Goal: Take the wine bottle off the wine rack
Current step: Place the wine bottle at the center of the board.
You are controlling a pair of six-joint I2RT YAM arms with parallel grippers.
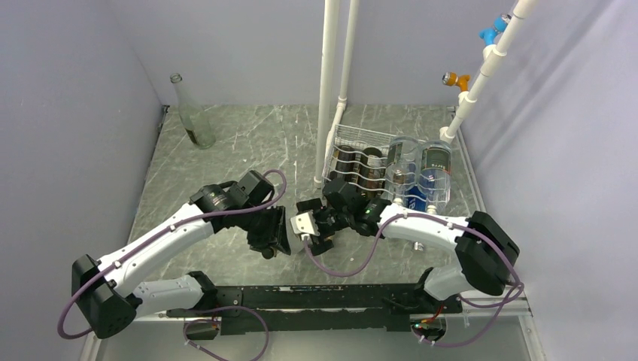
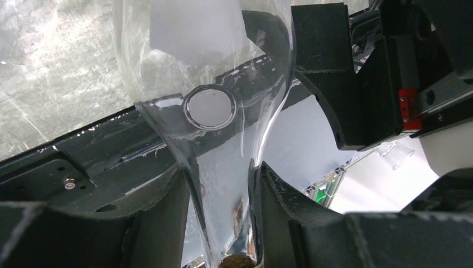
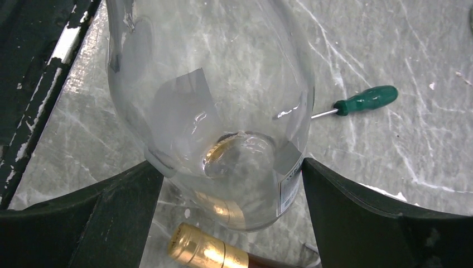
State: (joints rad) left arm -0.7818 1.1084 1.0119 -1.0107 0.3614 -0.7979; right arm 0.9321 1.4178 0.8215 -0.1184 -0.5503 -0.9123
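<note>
A clear glass wine bottle (image 1: pixel 302 223) with a white label hangs above the table between my two grippers, in front of the white wire wine rack (image 1: pixel 352 138). My left gripper (image 1: pixel 276 239) is shut on its thin neck, which runs up between the jaws in the left wrist view (image 2: pixel 223 174) to the wide body (image 2: pixel 212 67). My right gripper (image 1: pixel 311 226) is open around the bottle's wide body near its base; in the right wrist view (image 3: pixel 228 167) both black jaws touch the glass (image 3: pixel 223 84).
The rack holds dark bottles (image 1: pixel 360 167) and clear blue-labelled ones (image 1: pixel 423 171). A gold-foil bottle top (image 3: pixel 203 251) lies under the right gripper. A green screwdriver (image 3: pixel 363 100) lies on the table. An empty clear bottle (image 1: pixel 194 113) stands far left. White pipes (image 1: pixel 328 90) rise behind the rack.
</note>
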